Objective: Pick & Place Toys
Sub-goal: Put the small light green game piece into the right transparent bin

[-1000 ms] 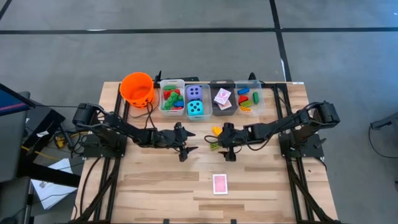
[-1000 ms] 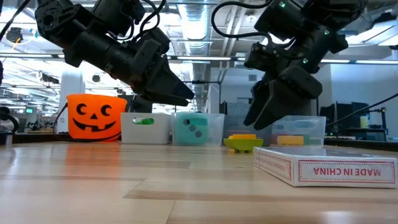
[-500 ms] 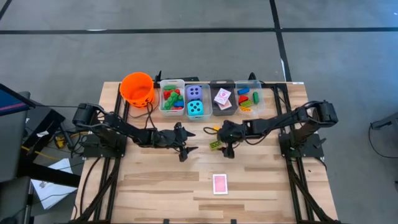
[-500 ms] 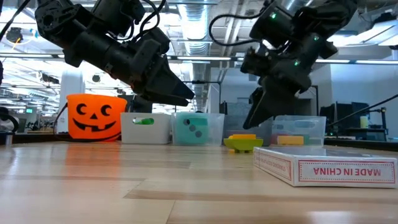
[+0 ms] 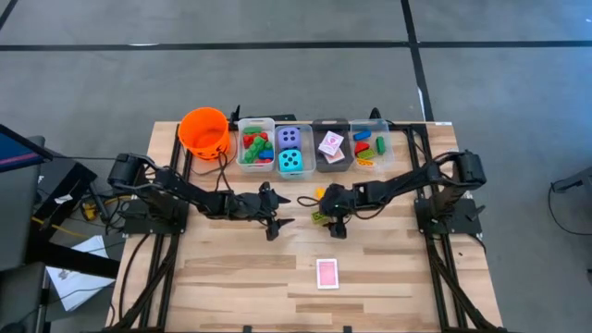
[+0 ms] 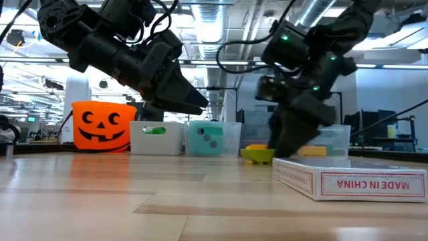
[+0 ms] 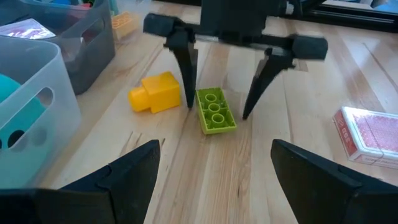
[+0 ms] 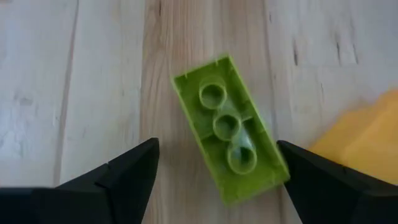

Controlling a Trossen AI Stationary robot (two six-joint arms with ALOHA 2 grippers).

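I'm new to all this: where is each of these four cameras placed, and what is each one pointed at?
High view: above the table, looking straight down; both arms show, right tool over the green brick.
Low view: at tabletop height, looking level across; both arms come in from above.
Left wrist view: on the left arm, looking past its own fingers at the right tool.
Right wrist view: on the right arm, looking down between its own fingers.
All four show the green brick.

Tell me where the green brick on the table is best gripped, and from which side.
Probably from straight above, across its two long side walls. The green brick lies flat, hollow side up, so the top gives no hold, while its narrow width fits between open fingers. The right end effector already straddles it, fingers open, one beside each long side. The yellow brick sits close by one finger, so descend carefully.
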